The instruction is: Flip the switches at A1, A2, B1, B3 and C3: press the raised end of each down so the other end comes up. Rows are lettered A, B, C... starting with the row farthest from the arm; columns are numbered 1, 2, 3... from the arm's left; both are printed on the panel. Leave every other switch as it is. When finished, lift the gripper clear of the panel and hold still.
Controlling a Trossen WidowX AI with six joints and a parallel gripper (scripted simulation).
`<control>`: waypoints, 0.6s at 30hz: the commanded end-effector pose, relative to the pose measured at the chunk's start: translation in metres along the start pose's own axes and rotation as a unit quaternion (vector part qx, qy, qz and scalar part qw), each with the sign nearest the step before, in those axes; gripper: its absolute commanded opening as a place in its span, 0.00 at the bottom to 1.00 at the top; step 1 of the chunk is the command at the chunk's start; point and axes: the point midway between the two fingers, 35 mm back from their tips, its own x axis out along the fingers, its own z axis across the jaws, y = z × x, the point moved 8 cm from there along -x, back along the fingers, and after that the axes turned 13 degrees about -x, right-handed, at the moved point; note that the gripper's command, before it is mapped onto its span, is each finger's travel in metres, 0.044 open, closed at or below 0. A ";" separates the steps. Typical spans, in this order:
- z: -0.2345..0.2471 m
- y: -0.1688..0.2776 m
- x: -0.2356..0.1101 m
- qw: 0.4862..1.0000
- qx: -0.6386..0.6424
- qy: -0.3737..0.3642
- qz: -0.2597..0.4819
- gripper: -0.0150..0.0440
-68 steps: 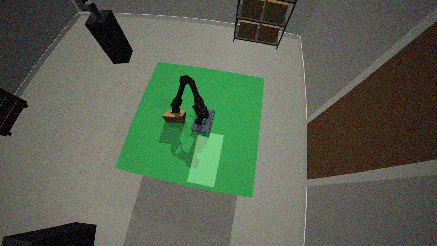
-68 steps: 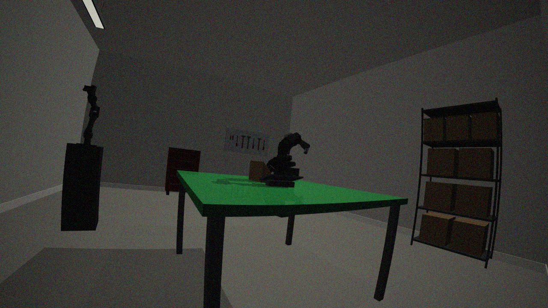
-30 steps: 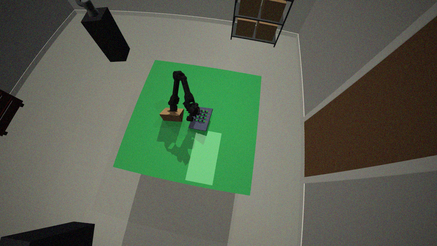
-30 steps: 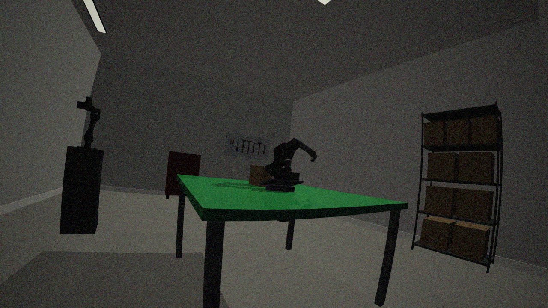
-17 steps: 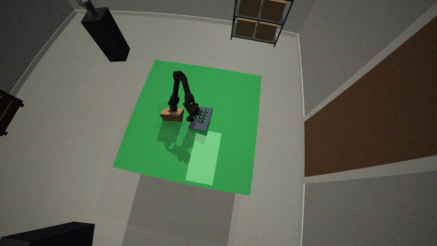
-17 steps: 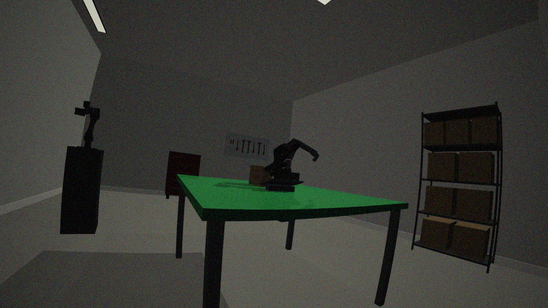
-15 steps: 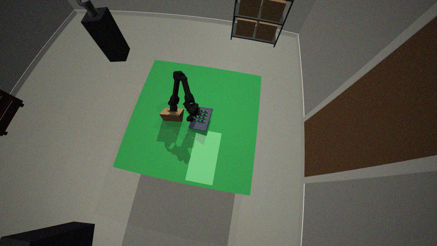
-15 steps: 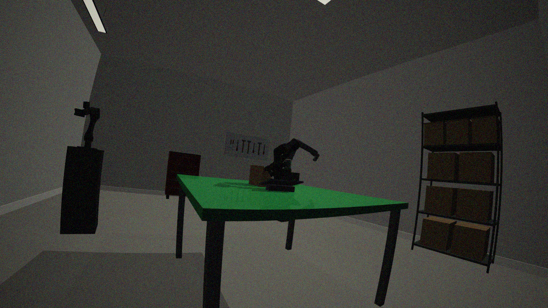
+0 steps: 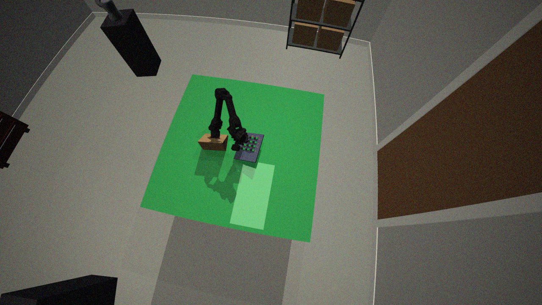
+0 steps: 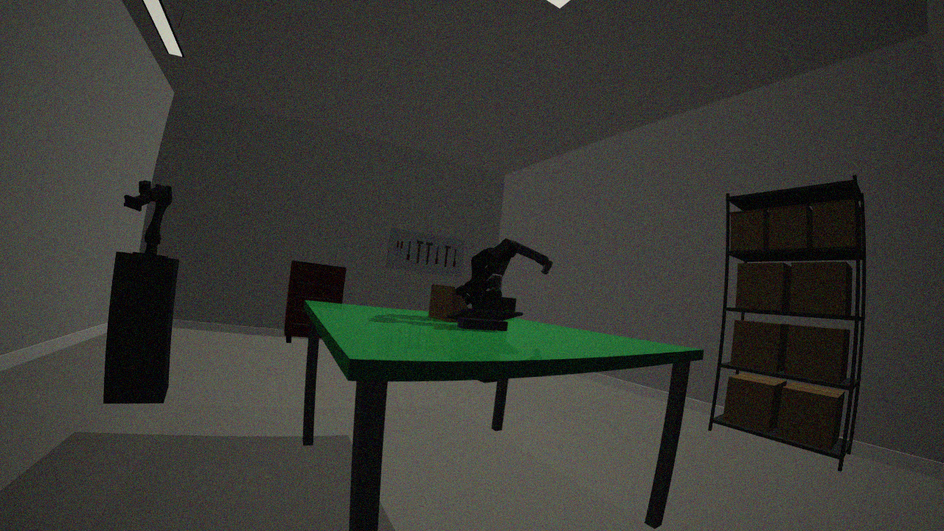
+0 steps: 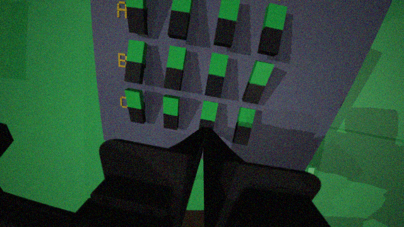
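Dim grey room, box-laden shelf rack (image 10: 726, 264)

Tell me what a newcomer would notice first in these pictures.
The bright green table in the middle of a dim grey room. On it a black arm bends down over a grey panel of green-and-black switches, its shut gripper pointing at the third switch in row C.
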 end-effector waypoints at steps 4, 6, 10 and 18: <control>0.000 0.000 0.001 1.000 0.002 -0.001 -0.001 0.25; 0.000 0.000 0.001 1.000 0.002 -0.001 -0.001 0.25; 0.000 0.000 0.002 1.000 0.002 -0.001 -0.001 0.25; 0.000 0.000 0.003 1.000 0.002 -0.001 -0.001 0.25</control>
